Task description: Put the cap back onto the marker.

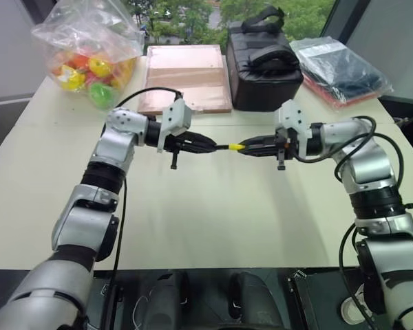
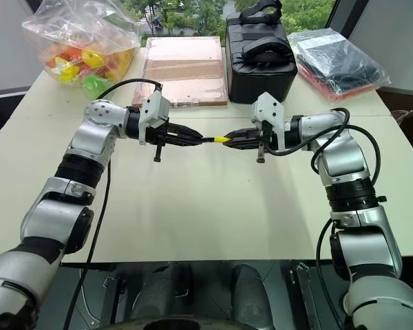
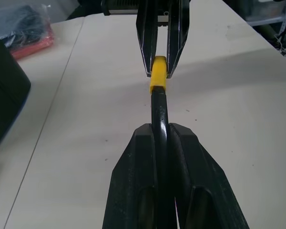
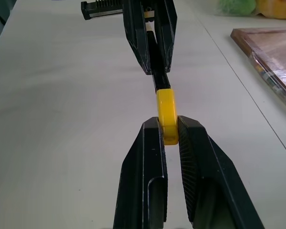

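Held level above mid-worktop (image 1: 193, 227): marker (image 3: 159, 102) clamped in left pincer (image 1: 208, 146), cap (image 4: 165, 112) pinched in right pincer (image 1: 246, 148). Tip to tip, cap seated on marker's end.

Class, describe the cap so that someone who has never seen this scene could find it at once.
Start at the pale table, then look above its middle, where two black tools meet tip to tip. The cap is the tiny yellow piece between them, on the marker end, far smaller than the bagged toys.
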Action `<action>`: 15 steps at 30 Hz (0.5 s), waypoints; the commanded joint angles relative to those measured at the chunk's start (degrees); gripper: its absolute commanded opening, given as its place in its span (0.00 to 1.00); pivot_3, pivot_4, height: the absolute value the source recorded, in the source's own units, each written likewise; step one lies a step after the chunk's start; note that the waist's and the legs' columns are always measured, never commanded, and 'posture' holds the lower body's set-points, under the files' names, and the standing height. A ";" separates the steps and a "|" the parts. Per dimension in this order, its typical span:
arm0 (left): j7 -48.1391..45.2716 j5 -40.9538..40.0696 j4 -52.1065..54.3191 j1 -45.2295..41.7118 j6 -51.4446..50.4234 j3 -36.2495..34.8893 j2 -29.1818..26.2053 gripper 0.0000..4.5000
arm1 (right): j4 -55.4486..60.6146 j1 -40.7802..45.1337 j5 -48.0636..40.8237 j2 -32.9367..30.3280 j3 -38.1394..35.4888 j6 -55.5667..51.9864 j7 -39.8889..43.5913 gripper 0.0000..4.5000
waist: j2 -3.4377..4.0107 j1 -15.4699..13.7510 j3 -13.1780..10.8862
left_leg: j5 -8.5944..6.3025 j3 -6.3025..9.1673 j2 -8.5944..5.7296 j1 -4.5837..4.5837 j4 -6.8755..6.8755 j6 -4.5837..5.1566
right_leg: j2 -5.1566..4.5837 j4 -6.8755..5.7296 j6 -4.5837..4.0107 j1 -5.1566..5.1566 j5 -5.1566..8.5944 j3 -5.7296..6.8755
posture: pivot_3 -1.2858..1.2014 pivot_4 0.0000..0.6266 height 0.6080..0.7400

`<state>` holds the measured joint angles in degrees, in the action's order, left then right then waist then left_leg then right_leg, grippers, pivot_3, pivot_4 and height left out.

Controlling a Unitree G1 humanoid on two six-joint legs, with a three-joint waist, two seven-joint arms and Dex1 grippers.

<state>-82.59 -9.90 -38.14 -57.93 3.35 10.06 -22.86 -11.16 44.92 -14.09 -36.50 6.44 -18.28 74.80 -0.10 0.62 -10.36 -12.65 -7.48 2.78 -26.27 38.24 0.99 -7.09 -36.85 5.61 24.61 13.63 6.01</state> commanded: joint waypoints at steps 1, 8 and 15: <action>0.02 1.19 -0.06 -2.43 2.25 0.85 1.52 0.00 | 1.64 2.87 0.14 0.79 1.28 2.14 0.88 0.02 | 0.00 -0.02 0.00 | 0.00 0.00 0.00 0.00 0.00 0.00 | 0.00 0.00 0.00 0.00 0.00 0.00 | 0.52 0.24 1.00; 0.25 2.03 0.36 -3.28 4.26 0.76 2.83 0.00 | 2.06 4.37 1.00 1.63 1.90 2.33 1.12 0.02 | 0.00 -0.01 0.00 | 0.00 0.00 0.00 0.00 0.00 0.00 | 0.00 0.00 0.00 0.00 0.00 0.00 | 0.52 0.24 1.00; 1.13 3.11 1.34 -2.75 7.38 1.18 4.03 0.00 | 2.29 5.25 0.13 3.04 1.56 0.92 0.92 0.02 | 0.00 0.02 0.00 | 0.00 0.00 0.00 -0.01 0.00 0.00 | 0.00 0.00 0.00 0.00 0.00 0.00 | 0.52 0.24 1.00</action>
<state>-82.17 -6.19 -39.44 -59.21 9.35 10.19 -21.74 -11.51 46.74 -11.42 -36.20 7.69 -18.08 75.65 -0.10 0.64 -10.36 -12.65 -7.47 2.78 -26.28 38.24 0.99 -7.09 -36.85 5.61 24.61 13.63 6.01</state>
